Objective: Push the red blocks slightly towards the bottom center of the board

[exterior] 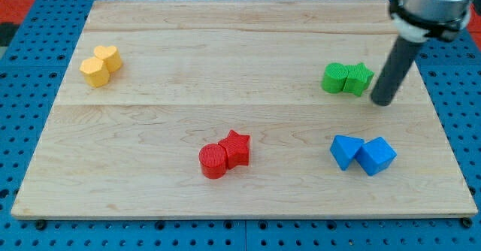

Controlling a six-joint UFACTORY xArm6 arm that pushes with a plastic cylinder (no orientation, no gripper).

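Wooden desk [225, 55] holds four pairs of blocks. My tip [381, 101], no fingers to report, sits far right, just right of the green star [360, 78] and green cylinder [334, 79]. Red cylinder [213, 161] and red star [237, 148] touch near centre, well left of tip. Two blue blocks [363, 154] near right; two yellow blocks [101, 65] far left.

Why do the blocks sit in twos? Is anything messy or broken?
Nothing looks odd. The yellow blocks, green blocks, red blocks and blue blocks sit in neat touching pairs on the board. My tip is just right of the green pair.
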